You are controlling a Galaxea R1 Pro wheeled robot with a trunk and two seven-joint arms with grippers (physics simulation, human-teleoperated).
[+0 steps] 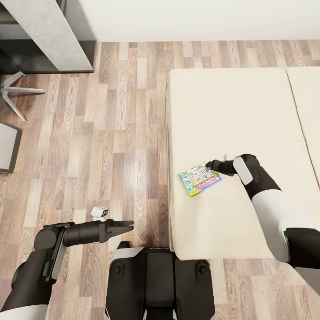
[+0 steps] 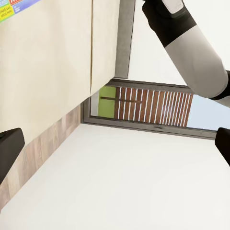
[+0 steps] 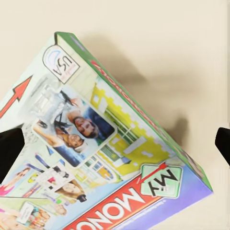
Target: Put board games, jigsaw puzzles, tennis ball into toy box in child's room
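One board game (image 1: 200, 179), a flat box with a white, green and yellow printed lid, lies on the cream mattress of the bed (image 1: 231, 115) near its left edge. My right gripper (image 1: 210, 166) is open at the game's far right corner. Seen from the right wrist, the board game (image 3: 105, 158) spans the gap between the spread fingertips (image 3: 9, 148), and its shadow falls on the mattress. My left gripper (image 1: 126, 226) is open and holds nothing, high over the wood floor left of the bed. A corner of the board game (image 2: 14, 7) shows in the left wrist view.
The grey table (image 1: 44, 35) stands at the back left against the white wall, with chair legs (image 1: 15, 93) and a grey seat (image 1: 6, 146) beside it. Wood-plank floor (image 1: 111, 133) lies between table and bed. A second mattress (image 1: 309, 106) adjoins on the right.
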